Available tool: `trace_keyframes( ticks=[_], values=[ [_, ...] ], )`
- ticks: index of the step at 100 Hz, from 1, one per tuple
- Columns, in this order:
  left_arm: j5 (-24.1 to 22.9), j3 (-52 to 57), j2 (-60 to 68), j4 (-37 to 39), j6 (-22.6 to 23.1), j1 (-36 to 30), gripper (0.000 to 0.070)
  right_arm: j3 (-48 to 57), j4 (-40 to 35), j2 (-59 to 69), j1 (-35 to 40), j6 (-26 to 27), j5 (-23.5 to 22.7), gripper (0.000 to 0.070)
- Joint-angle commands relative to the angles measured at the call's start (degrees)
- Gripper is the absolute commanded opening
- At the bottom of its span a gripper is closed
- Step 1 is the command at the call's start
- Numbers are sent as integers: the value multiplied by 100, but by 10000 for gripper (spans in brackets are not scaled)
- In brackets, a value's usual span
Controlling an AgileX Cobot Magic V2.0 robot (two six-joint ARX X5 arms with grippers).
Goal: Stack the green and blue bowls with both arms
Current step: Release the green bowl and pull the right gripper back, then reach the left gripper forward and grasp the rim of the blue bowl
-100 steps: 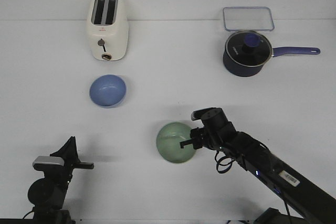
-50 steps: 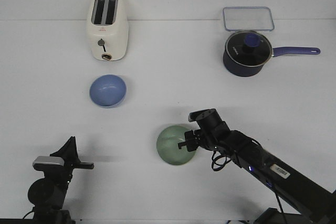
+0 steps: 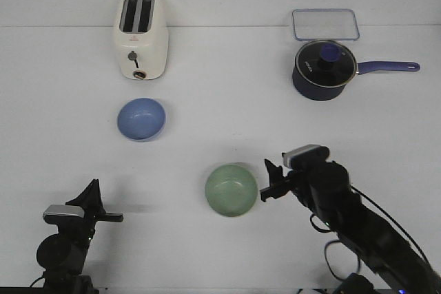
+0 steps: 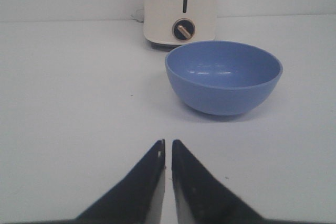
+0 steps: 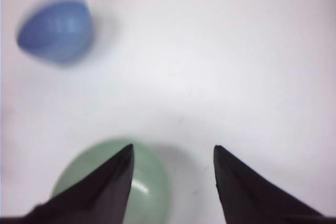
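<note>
The pale green bowl (image 3: 231,189) sits upright on the white table, front centre. It also shows blurred in the right wrist view (image 5: 147,187). The periwinkle blue bowl (image 3: 141,118) sits left of centre, in front of the toaster, and shows in the left wrist view (image 4: 223,76) and the right wrist view (image 5: 56,29). My right gripper (image 3: 270,185) is open and empty, just right of the green bowl and clear of it. In its wrist view (image 5: 173,150) one finger overlaps the bowl. My left gripper (image 3: 103,211) is shut and empty at the front left; its wrist view (image 4: 168,142) faces the blue bowl.
A cream toaster (image 3: 140,35) stands at the back left. A dark-blue lidded saucepan (image 3: 324,69) with its handle pointing right stands at the back right, with a clear flat container lid (image 3: 325,24) behind it.
My right gripper has let go of the green bowl's rim and drawn back to the right and up. The bowl stays on the table. The left arm has not moved.
</note>
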Motion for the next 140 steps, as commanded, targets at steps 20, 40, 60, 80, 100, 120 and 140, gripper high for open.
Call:
trace_keyframes(
  ticks=[20,40,60,80,100,120,140],
  values=[
    [24,-109,-7,90,9,2,15,-1252,391,-2157,496,-339,752,312],
    [44,-109,-7,151,-72,2,15,-1805,111,-2885,549,-186,619,312],
    [114,-109,-7,212,-1794,-2,15,-1812,-138,-2920,549,-144,627,312],
    [118,61,-7,442,-2533,-2,10,-1812,-138,-2920,549,-144,645,312],
    [116,1620,597,-581,-2979,-2,11,-1812,-142,-2920,549,-144,643,312],
    [463,3974,2879,-2367,-1742,-9,164,-1812,-142,-2920,549,-146,643,312],
    [610,5521,5125,-3268,-1296,-20,532,-1812,-140,-2920,549,-149,645,312]
  ],
)
